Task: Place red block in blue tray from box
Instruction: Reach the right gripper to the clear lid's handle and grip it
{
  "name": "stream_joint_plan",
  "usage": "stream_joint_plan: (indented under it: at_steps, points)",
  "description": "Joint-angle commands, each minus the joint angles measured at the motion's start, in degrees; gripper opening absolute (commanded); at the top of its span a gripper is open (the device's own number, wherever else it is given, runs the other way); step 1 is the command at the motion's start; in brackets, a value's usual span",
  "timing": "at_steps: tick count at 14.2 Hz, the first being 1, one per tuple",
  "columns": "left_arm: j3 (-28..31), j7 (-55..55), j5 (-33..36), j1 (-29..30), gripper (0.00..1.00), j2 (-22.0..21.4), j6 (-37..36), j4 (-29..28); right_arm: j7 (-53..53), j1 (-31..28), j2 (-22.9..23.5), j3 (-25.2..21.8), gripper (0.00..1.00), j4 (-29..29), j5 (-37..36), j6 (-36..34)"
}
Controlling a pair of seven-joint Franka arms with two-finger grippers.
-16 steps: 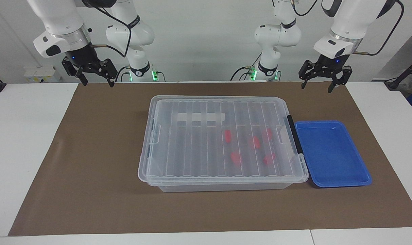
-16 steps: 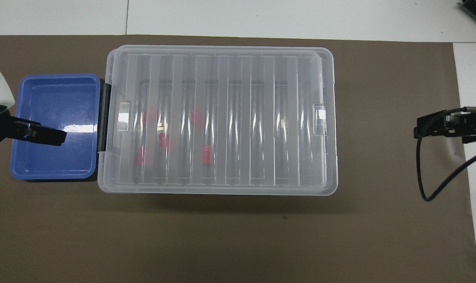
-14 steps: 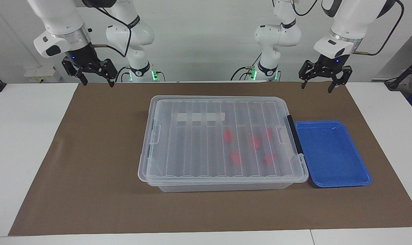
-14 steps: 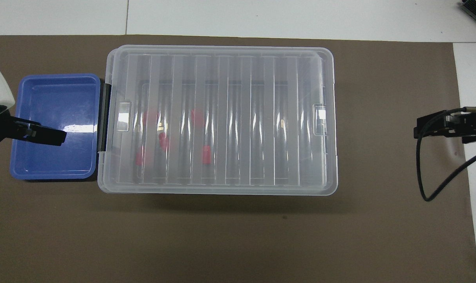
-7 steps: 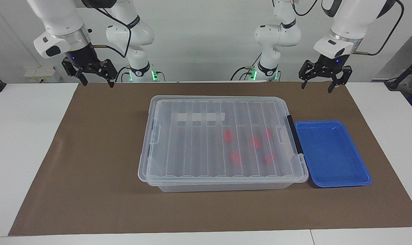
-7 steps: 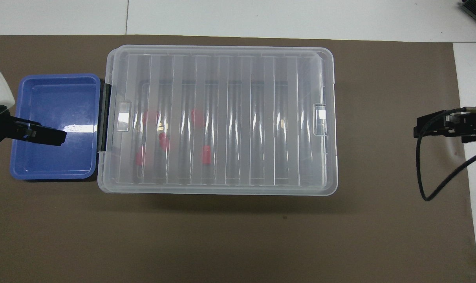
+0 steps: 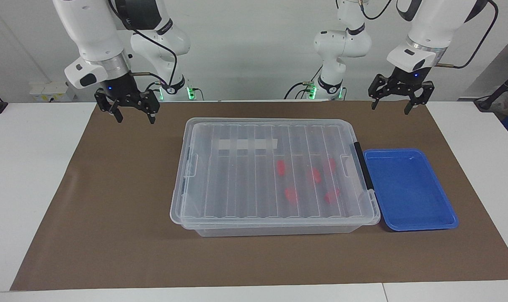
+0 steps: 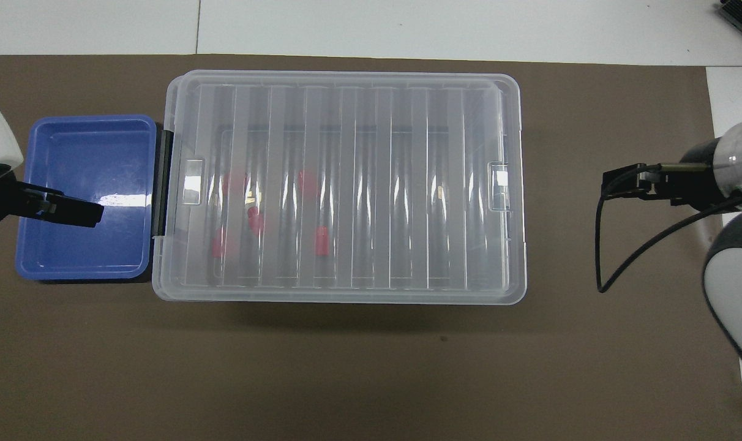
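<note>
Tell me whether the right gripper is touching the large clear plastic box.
Apart. The facing view shows the right gripper raised over the brown mat, bare mat showing between it and the large clear plastic box.

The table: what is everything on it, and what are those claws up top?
Mat: one, brown, covering the table's middle.
Table: one, white, under the mat.
Box: one, clear, lid on, black handle at the left arm's end, mid-mat.
Red blocks: five, red, inside the box, toward the tray's end.
Tray: one, blue, nothing in it, beside the box's handle end.
Right gripper: black, open, raised over the mat off the box's plain end.
Left gripper: black, open, raised over the mat, waiting.
</note>
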Motion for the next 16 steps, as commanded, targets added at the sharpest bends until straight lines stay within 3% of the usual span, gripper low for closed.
stream_joint_plan:
  at_steps: [1, 10, 16]
  points:
    - [-0.4, -0.4, -0.8, 0.7, 1.00, -1.5, 0.1, -1.5, 2.1, 1.8, 1.5, 0.1, 1.00, -2.9, 0.1, 4.9]
    - [-0.2, -0.2, -0.8, 1.2, 1.00, -1.5, 1.7, -1.2, 2.6, 4.4, 11.0, 0.1, 0.99, -3.0, -0.7, 14.8]
    - [-0.2, 0.0, -0.8, 2.2, 1.00, -0.8, 3.1, -1.4, 2.4, 5.1, 10.2, 0.1, 0.99, -6.3, -3.4, 15.0]
